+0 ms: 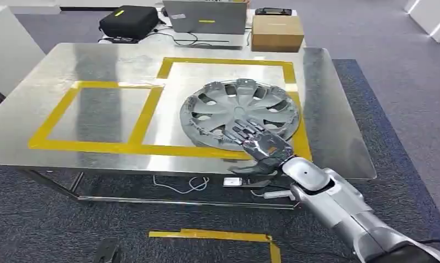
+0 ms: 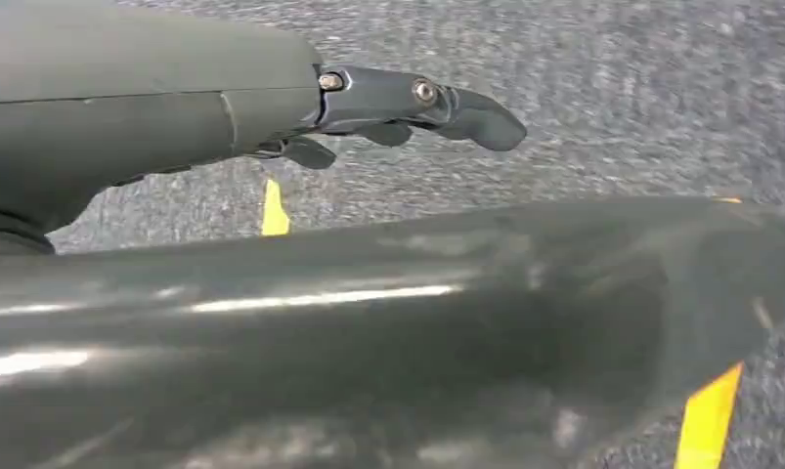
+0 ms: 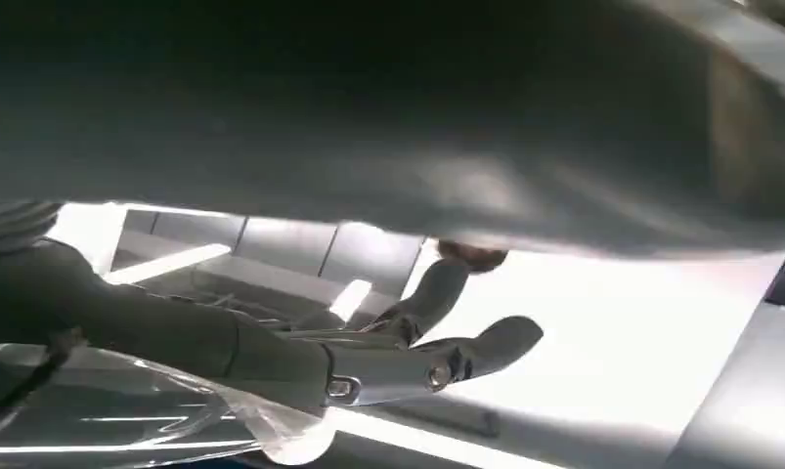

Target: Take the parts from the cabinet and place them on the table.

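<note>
Right hand [image 1: 260, 140] is in the air just above the near rim of the hubcap [image 1: 239, 112] — fingers [image 1: 240, 130] spread. You can't tell from the head view whether anything is actually pinched; the right wrist view is too dark and close to settle it. The hubcap lies flat on the steel table [image 1: 58, 66], inside the right-hand yellow tape rectangle [image 1: 227, 62], its near-right edge over the tape line. Your left hand [image 2: 408, 103] hangs over grey carpet [image 2: 613, 88], fingers loosely apart, holding nothing. Beyond the table's far edge: a black bag [image 1: 129, 21], a laptop [image 1: 204, 17] and a cardboard box [image 1: 277, 32] — all well apart from the hubcap.
</note>
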Controlling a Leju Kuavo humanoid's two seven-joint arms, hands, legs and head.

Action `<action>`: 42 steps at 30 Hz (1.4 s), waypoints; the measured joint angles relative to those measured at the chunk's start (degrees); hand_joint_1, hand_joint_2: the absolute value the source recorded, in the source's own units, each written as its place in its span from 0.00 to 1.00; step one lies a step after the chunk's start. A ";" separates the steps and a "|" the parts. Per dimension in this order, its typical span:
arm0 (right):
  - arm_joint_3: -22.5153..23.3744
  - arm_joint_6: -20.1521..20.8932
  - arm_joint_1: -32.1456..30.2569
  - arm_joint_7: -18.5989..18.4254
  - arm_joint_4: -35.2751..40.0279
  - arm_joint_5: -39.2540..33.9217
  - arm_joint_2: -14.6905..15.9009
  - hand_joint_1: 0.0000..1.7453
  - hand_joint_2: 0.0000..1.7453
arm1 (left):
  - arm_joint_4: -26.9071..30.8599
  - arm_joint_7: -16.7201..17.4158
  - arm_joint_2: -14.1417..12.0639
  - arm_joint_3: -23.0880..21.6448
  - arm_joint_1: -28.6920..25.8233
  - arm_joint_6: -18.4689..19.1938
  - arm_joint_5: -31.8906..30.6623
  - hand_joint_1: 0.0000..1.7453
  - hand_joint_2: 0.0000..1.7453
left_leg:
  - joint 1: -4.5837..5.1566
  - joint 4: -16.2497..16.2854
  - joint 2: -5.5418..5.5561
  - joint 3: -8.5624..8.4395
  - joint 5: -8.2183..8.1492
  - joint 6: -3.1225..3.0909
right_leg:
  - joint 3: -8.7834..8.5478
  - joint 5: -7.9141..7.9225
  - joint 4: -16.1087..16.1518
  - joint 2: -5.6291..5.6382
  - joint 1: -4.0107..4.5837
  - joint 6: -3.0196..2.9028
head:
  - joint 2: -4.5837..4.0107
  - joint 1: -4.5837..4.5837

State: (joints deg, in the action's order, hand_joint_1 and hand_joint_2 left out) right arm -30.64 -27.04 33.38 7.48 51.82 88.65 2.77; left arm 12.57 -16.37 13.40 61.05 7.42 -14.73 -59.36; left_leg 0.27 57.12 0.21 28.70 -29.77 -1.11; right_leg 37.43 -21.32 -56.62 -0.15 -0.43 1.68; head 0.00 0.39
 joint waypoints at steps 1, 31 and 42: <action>-0.02 0.00 -0.17 0.00 0.53 0.00 0.29 0.00 0.00 | 0.00 0.00 0.04 0.07 -0.08 0.00 0.09 0.00 0.00 | -0.18 -0.50 -0.05 0.25 0.85 -0.42 | 0.24 0.40 0.09 0.05 0.04 0.45 | 0.00 0.05; 21.30 -5.04 -41.15 29.49 39.00 -60.49 -6.26 0.00 0.00 | 0.00 -1.66 0.33 4.09 -0.86 -1.44 4.66 0.00 0.00 | 0.12 -0.68 0.19 -2.31 -1.45 0.21 | -1.83 -2.05 -0.38 -1.03 0.30 -0.21 | -0.02 -0.06; 63.77 30.44 -39.65 29.81 13.77 -87.21 -16.37 0.00 0.00 | 0.00 -1.51 1.27 7.61 -0.99 -2.47 7.89 0.00 0.00 | 0.51 -0.50 -0.64 6.91 6.15 -1.43 | -7.13 -8.43 -8.00 -0.04 -0.08 0.66 | 0.00 -0.41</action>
State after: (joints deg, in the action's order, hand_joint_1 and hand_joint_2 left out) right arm 33.13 3.41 -6.27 37.29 65.59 1.44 -13.60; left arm 12.57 -17.88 14.67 68.65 6.43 -17.20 -51.47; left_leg 0.78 56.62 -0.44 35.61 -23.62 -2.53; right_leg 30.30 -29.75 -64.62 -0.19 -0.51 2.34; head 0.00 -0.02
